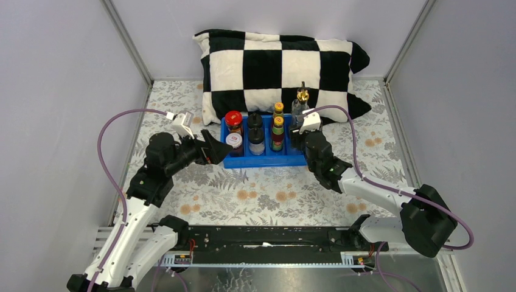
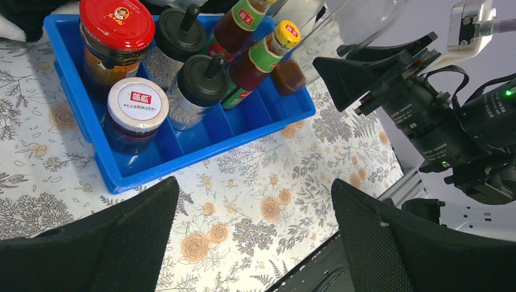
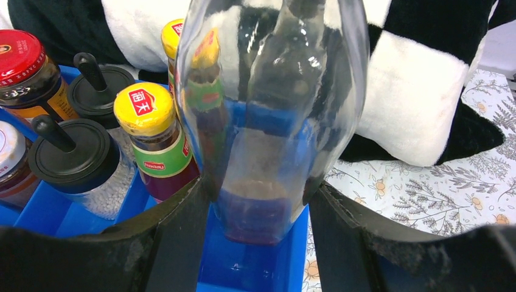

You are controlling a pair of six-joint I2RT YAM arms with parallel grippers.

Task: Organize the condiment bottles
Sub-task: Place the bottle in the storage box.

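The tall clear glass bottle (image 3: 274, 109) is being held upright in the rightmost compartment of the blue plastic tray (image 3: 261, 267). A brown residue is being shown at its base. Whether the base is resting on the tray floor cannot be told. The bottle is being clamped low on its body by the right gripper (image 3: 260, 185), and its black fingers (image 3: 176, 237) are being pressed against both sides of the glass.

A gold spout (image 1: 302, 95) is being shown just beyond this gripper in the top view.

In the compartment just to the left, two slim yellow-capped sauce bottles (image 1: 278, 123) are being housed one behind the other. Left of these, two black-capped clear jars (image 1: 256, 135) are being housed the same way. In the leftmost compartment, the red-lidded jar (image 1: 233, 118) is being housed at the far end and the white-lidded jar (image 1: 234, 141) at the near end.

The left gripper (image 1: 214, 148) is being held just left of the tray, over the floral tablecloth (image 1: 268, 194). Its fingers (image 2: 122, 237) are being held wide apart with nothing between them.

A black-and-white chequered pillow (image 1: 280, 61) is being shown against the far side of the tray.
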